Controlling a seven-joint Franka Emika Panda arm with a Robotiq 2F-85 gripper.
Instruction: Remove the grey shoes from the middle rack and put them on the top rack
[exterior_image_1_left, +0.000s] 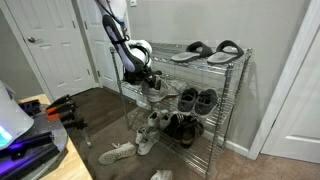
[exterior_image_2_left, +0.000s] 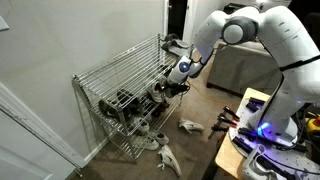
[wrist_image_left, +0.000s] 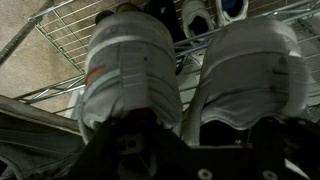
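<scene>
Looming blurred, the grey shoes mask most shelving (wrist_image_left: 52, 38).

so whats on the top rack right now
Two slide sandals lie side by side on the top rack. The arm covers its other end, so that part cannot be seen.

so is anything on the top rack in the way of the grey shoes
Two sandals lie on the top rack, away from the claw; the end by it looks bare.

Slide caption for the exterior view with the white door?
Gripper reaches in above the middle rack, right at the grey shoes; sandals lie on the top rack.
</scene>
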